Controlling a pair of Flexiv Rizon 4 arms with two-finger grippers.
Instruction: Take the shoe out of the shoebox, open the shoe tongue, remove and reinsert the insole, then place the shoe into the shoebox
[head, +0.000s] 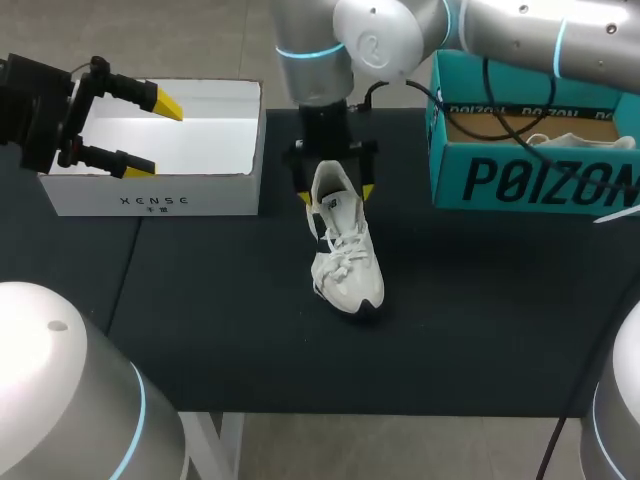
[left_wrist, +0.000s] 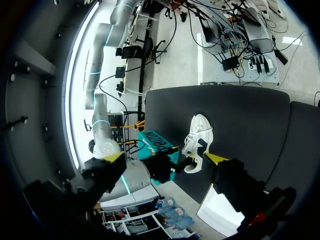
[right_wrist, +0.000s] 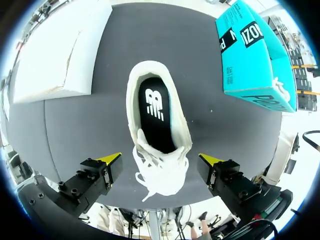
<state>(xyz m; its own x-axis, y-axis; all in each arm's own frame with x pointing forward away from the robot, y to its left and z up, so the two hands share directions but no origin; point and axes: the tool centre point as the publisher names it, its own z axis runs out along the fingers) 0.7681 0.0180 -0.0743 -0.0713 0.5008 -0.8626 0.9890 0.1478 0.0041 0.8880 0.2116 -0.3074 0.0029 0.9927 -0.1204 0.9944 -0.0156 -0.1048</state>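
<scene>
A white sneaker (head: 345, 250) lies on the black table (head: 480, 300), toe toward the front edge. Its black insole (right_wrist: 155, 112) sits inside it, and the loose laces spread over the tongue. My right gripper (head: 337, 193) hangs open over the heel, one finger on each side of the shoe, neither touching it; in the right wrist view the shoe (right_wrist: 157, 145) lies between the spread fingers of this gripper (right_wrist: 160, 160). My left gripper (head: 155, 133) stands open above the white box, holding nothing. From the left wrist the sneaker (left_wrist: 197, 142) shows far ahead of that gripper (left_wrist: 166, 159).
A teal shoebox (head: 530, 150) stands open at the back right with another white shoe (head: 580, 142) inside. An open white box (head: 160, 190) stands at the back left. Bare black table lies in front of and around the sneaker.
</scene>
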